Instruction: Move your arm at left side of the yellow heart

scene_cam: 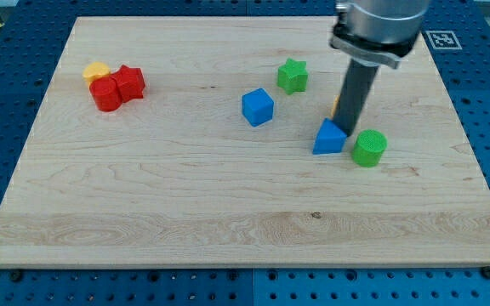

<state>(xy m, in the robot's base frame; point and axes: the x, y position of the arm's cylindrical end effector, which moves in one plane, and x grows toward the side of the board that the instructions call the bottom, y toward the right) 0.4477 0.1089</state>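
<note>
Our rod is ending in my tip (347, 129), which carries no jaws to open or close and is resting just beside the blue triangular block (329, 138), at its far right edge. We are seeing the green cylinder (369, 148) just right of it, the green star (293, 76) and blue cube (258, 107) farther left. Well apart, at the wooden board's (185, 212) far left, the yellow heart (96, 70) is lying partly hidden behind two red blocks (117, 88) touching it.
</note>
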